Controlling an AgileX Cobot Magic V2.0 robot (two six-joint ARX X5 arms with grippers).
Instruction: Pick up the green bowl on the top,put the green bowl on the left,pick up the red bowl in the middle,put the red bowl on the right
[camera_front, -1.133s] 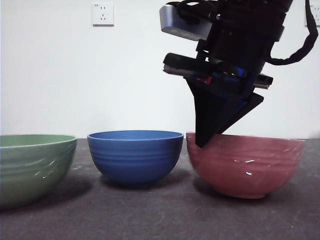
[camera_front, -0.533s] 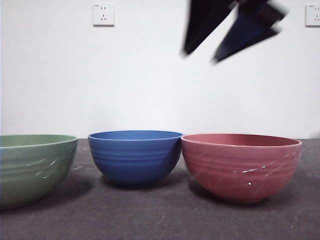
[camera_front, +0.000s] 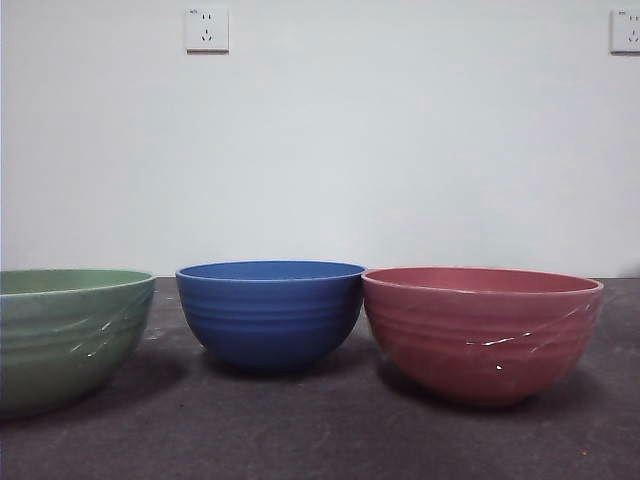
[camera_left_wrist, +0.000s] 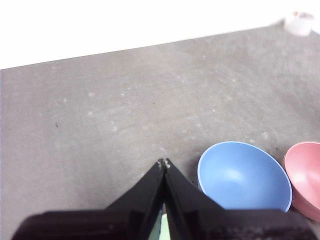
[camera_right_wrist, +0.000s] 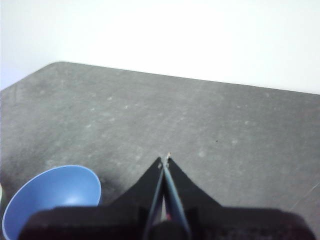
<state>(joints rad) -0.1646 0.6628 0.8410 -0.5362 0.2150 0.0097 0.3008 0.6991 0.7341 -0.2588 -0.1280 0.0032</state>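
Tabletop: glossy ridged red bowl (camera_front: 482, 332)

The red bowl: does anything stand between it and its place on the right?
Nothing visible does. The red bowl already sits on the table at the right of the row, beside the blue bowl, with the green bowl at the left.

- The green bowl (camera_front: 65, 335): glossy, smooth glaze with faint ridges and small bright glints.
- The blue bowl (camera_front: 270, 312): smooth, softer sheen, ridged side.
- The red bowl (camera_front: 482, 335): glossy, ridged, with white highlights.
- The tabletop (camera_front: 320, 430): dark grey, matt, slightly mottled.
- The wall (camera_front: 400, 140): plain white, matt.
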